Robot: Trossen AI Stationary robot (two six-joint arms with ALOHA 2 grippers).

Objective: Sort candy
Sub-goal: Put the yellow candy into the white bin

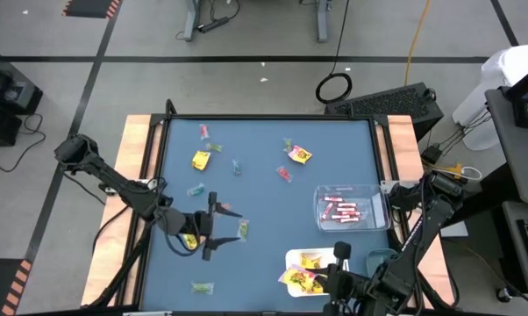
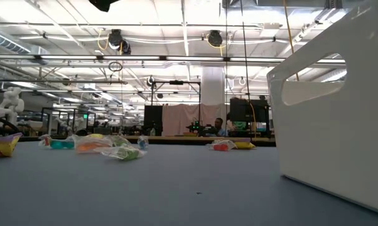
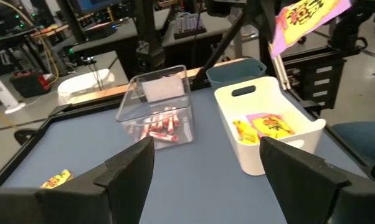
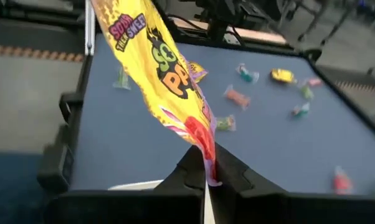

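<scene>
Candy lies scattered over the blue table: yellow packets (image 1: 201,160) (image 1: 300,155), a red stick (image 1: 285,174), green pieces (image 1: 243,228) (image 1: 200,286). My left gripper (image 1: 210,226) hovers open near the table's left near part, beside a yellow packet (image 1: 189,239); in its wrist view nothing is between the fingers (image 3: 206,180). My right gripper (image 1: 340,254) is above the white tray (image 1: 290,259) and is shut on a yellow packet (image 4: 156,68). The white tray holds more yellow packets (image 3: 268,127). The clear tray (image 1: 369,195) holds red sticks (image 1: 341,211). My right gripper pinches the yellow packet by one narrow end (image 4: 207,163), between its two fingertips (image 4: 189,171). The rest of the packet sticks out beyond the fingers and touches nothing. In the left wrist view it hangs in the air (image 3: 306,15) above the white tray.
A teal bin (image 3: 234,71) stands to the right of the white tray, near the table's right edge. Wooden strips (image 1: 139,149) border the table on the left and right. In the low view the white tray's wall (image 2: 333,125) fills the right side, and candies (image 2: 123,152) lie farther off.
</scene>
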